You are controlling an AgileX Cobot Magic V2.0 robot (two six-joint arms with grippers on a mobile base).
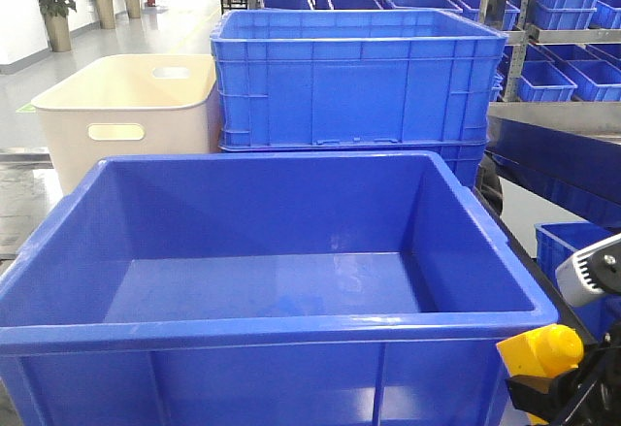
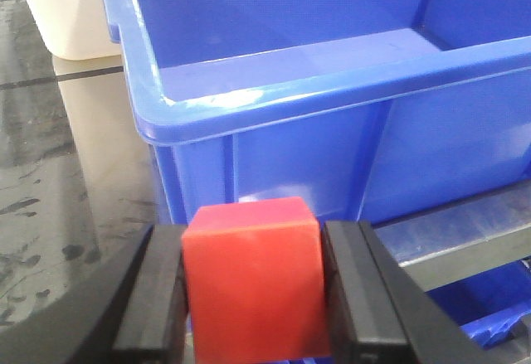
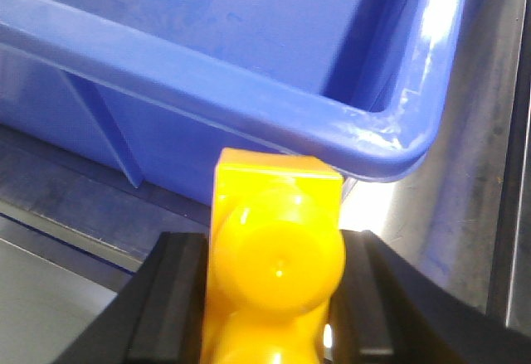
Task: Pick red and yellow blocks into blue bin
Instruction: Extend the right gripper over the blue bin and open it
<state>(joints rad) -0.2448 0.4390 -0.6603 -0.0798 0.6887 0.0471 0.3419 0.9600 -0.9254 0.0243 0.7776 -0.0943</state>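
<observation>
Closest to lens: red block (image 2: 251,285), pinched flat-faced between both pads of left tool (image 2: 253,298), no gap either side. Position: outside blue bin (image 2: 332,82), just short of its near wall, below the rolled rim. Likely reason for that hold: square grip on opposite faces, no tilt, ready for a lift over the rim.

Right side, same pattern: yellow brick (image 3: 278,252), studs toward camera, gripped on its sides by right tool (image 3: 278,314); near the bin's corner, outside, lower than the rim. Front view: brick at bin's right front corner, no blocks on bin floor.

Judged: both blocks secured, neither delivered; next need, raise and carry inward past the rim before release.

Behind bin: cream tub (image 1: 126,106) and ribbed crate (image 1: 349,86), side by side, not targets.

Writing, brands, labels: none legible anywhere.
</observation>
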